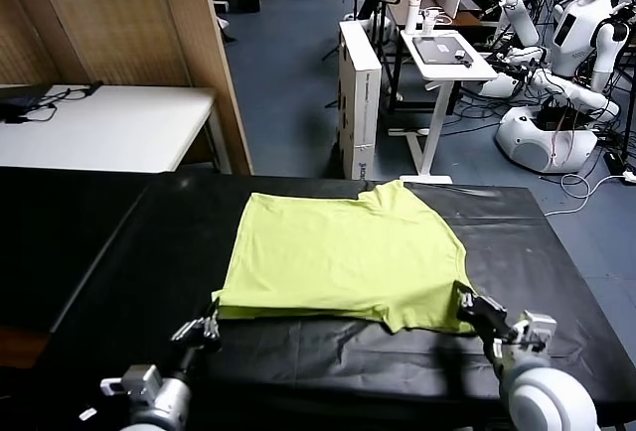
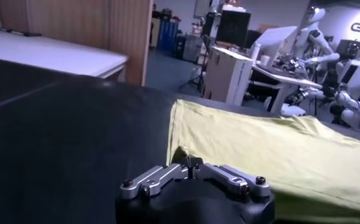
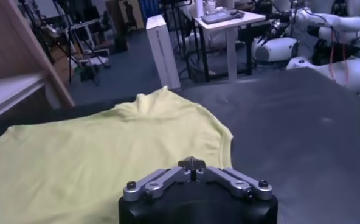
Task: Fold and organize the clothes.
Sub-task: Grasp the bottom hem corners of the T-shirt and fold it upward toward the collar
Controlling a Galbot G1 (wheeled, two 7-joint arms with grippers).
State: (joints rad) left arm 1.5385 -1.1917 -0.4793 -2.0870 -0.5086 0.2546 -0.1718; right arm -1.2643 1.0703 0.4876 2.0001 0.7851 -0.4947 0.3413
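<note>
where t-shirt lies — black table

Bare black table flanks the T-shirt — open passage (both sides).

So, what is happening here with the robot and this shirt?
A two-armed robot stands at a black table with a lime T-shirt lying on it, already partly folded. The left pincer is at the shirt's near left corner and the right pincer is at the near right corner. Both pincers are shut on the fabric's edge. The shirt lies flat except for its near edge, which is lifted.
</note>
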